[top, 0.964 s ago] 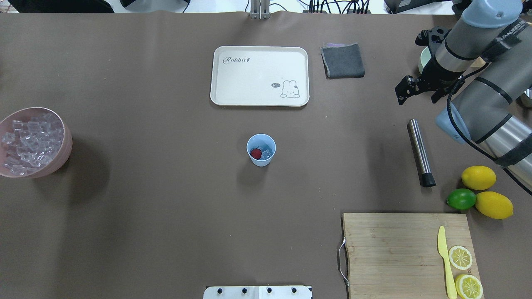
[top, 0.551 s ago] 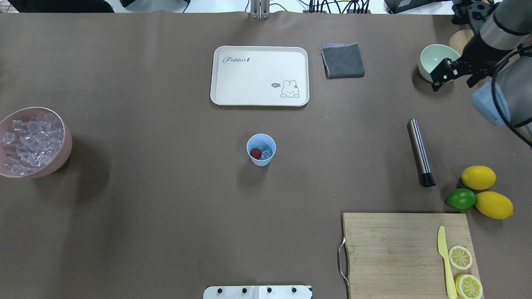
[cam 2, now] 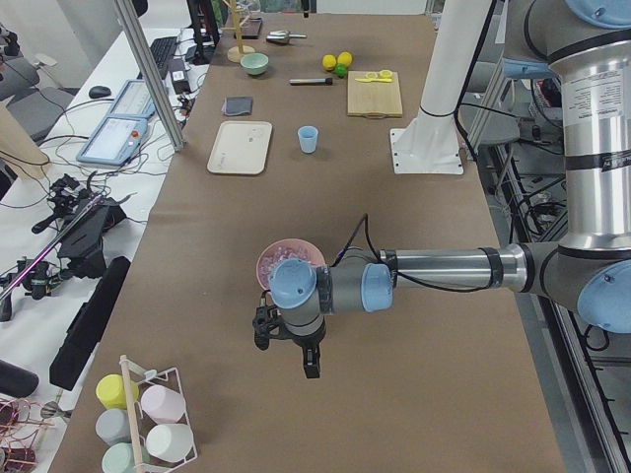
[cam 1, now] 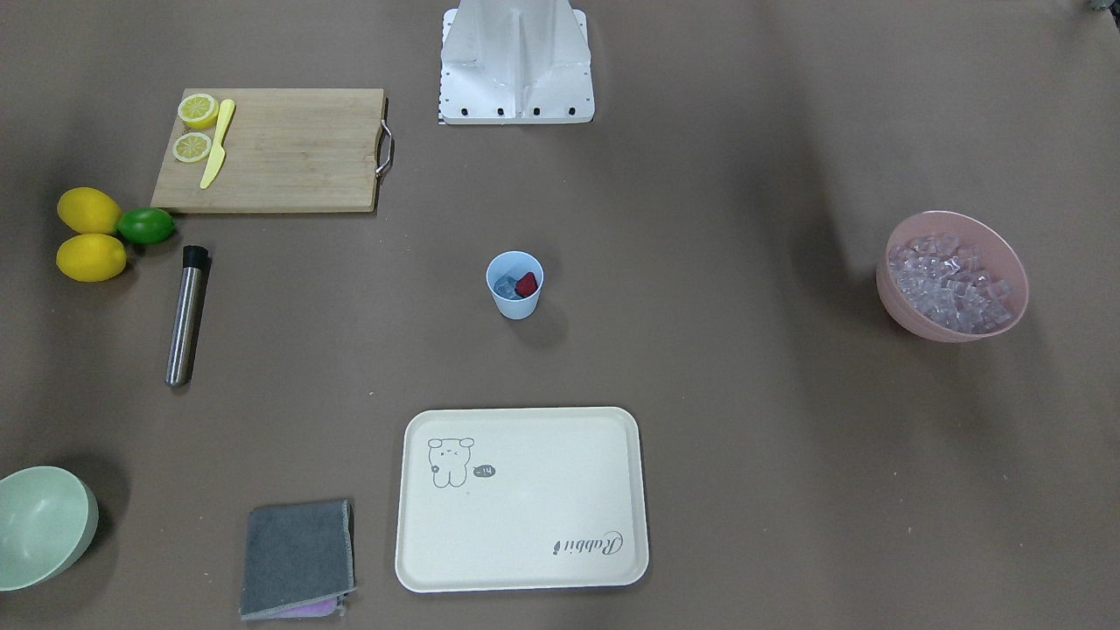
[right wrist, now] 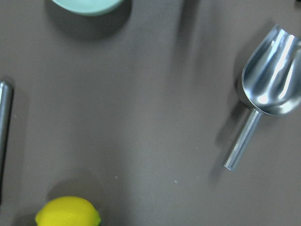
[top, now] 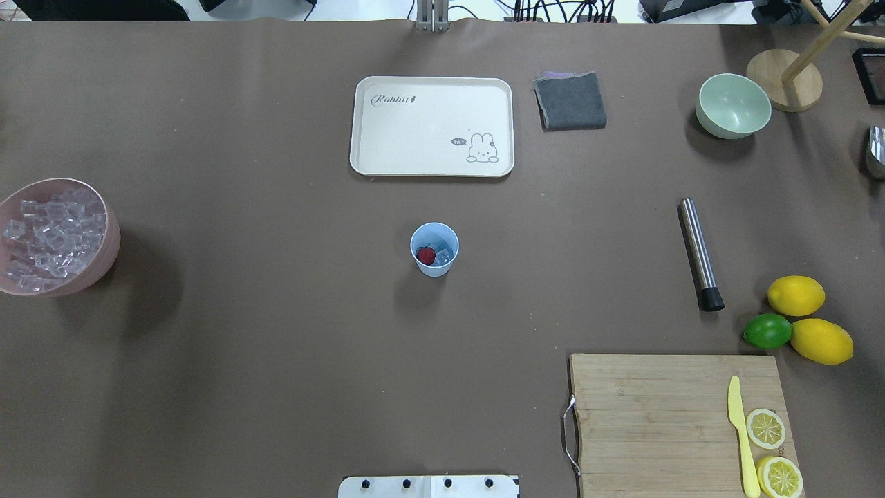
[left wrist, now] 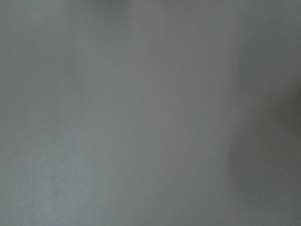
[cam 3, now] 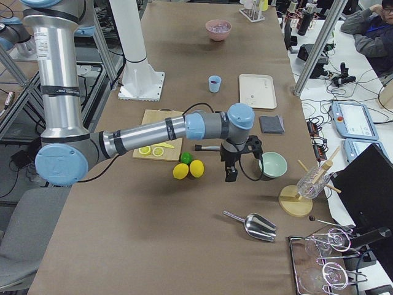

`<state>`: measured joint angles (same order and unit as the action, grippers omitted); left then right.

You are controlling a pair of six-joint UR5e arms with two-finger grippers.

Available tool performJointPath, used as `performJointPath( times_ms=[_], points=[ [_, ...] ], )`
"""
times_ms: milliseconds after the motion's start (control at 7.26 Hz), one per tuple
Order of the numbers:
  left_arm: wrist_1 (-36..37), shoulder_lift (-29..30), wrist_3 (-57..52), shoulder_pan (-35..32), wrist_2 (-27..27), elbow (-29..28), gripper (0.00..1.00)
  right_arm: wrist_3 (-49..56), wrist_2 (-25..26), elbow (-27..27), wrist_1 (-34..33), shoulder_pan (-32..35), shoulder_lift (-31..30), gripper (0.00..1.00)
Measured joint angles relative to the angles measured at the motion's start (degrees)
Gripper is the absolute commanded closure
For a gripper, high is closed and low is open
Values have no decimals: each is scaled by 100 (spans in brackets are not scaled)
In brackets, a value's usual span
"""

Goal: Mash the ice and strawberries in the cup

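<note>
The light-blue cup stands upright mid-table, also in the front-facing view. Inside it lie a red strawberry and a few clear ice cubes. A pink bowl full of ice stands at the left edge. A steel muddler lies on the table to the cup's right. My left gripper hangs beyond the pink bowl, far from the cup. My right gripper hovers between the lemons and the green bowl. Both show only in the side views, and they are open.
A cream tray, grey cloth and pale green bowl lie at the far side. A cutting board with knife and lemon slices, two lemons and a lime sit front right. A metal scoop lies nearby.
The right arm has swung off to the right and left the overhead view, uncovering the green bowl and wooden stand. The cup and its contents have not moved.
</note>
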<state>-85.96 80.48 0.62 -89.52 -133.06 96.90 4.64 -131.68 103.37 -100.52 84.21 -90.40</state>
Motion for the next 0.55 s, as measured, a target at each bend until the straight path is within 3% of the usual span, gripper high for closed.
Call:
performJointPath(
  times_ms=[275,551],
  points=[
    [-8,-19,-1,4,-1,6,1,340,-27,265,-46,384,-723,0],
    [-9,-26,-1,4,-1,15,1,366,-40,328,-52,551,-988,0]
  ],
)
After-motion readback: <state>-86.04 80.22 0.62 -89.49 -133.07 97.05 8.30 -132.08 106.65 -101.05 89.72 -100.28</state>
